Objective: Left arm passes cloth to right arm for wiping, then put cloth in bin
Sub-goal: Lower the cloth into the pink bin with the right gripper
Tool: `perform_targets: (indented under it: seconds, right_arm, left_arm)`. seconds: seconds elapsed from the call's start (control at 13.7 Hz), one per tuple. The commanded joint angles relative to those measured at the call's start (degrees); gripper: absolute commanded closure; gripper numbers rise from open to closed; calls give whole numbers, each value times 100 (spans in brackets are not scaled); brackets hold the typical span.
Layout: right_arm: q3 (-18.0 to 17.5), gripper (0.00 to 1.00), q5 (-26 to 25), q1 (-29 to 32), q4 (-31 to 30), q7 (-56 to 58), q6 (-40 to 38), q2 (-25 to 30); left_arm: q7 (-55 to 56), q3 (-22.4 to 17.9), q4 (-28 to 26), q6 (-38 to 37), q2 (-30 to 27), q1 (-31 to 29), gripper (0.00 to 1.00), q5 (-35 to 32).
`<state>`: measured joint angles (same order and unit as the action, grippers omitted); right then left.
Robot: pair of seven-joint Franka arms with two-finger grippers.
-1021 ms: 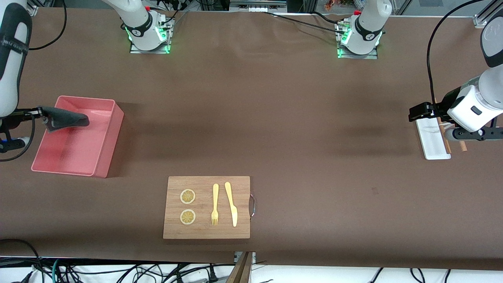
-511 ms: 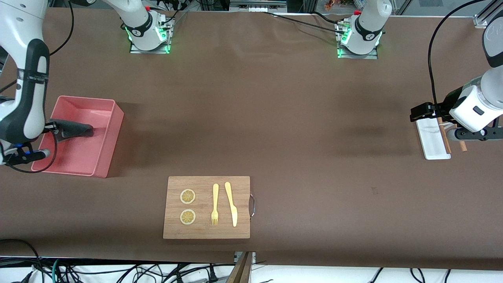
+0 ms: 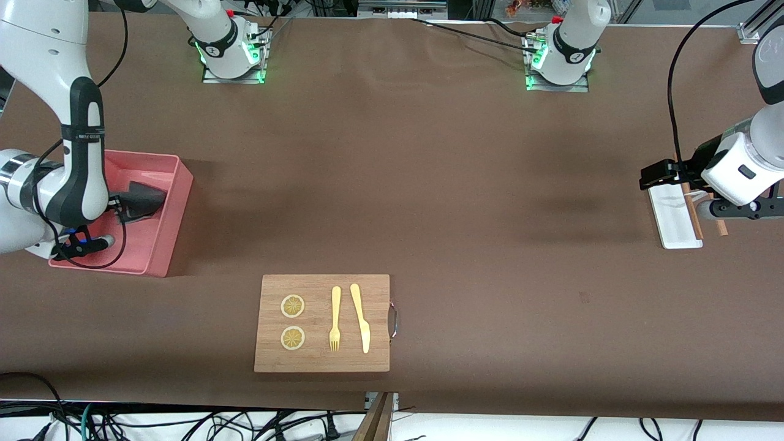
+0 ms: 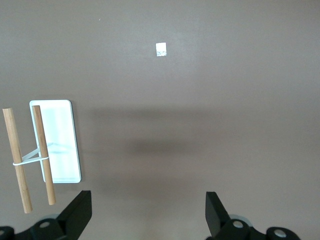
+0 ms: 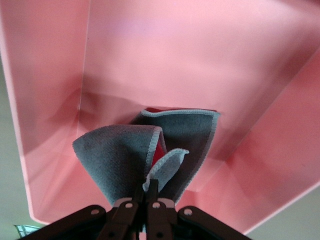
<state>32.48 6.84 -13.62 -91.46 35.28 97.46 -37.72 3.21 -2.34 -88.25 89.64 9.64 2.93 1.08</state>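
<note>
1. Brown matting covers the long table (image 3: 429,184), and at the right arm's end sits the bin (image 3: 174,202).
2. Over the last second the right gripper (image 3: 116,207) has carried the cloth (image 3: 142,199) from above the bin's rim down between its walls; the cloth now hangs low inside, its lower folds at or near the floor.
3. From the right wrist view the fingers are pinched tight on a bunched corner of the cloth (image 5: 150,155), a red-pink patch showing in the fold, so it has not been dropped yet.
4. That leaves, by my reckoning, only the release and the arm's withdrawal.
5. At the table's other end the left gripper (image 3: 650,176) waits over the white tray (image 3: 674,214), fingers spread apart and empty; two wooden sticks (image 4: 30,160) lie across that tray's edge. It has barely shifted.
6. Nearer the front camera, the wooden board (image 3: 322,323) holds lemon slices (image 3: 293,306), a fork (image 3: 335,318) and a knife (image 3: 361,317), untouched.
</note>
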Motion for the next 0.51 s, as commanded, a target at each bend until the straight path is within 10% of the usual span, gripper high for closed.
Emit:
perform_targets:
  seconds: [0.0,0.15,0.22,0.29,0.44]
  right_arm:
    - [-31,100,125,8,-196,32,203,-16]
    - [-207,98,125,201,-214,23,361,-16]
    - [-277,28,125,271,-205,-12,431,-16]
    - [-304,0,125,316,-162,-21,528,1]
    - [-322,0,160,342,-118,-39,520,228]
  left_arm:
    - [-31,6,88,-78,2,-21,0,-108]
    - [-31,6,88,-78,3,-21,0,-108]
    - [-31,6,88,-87,3,-21,0,-108]
    - [-31,6,88,-87,3,-29,0,-108]
    - [-31,6,80,-87,3,-29,0,-108]
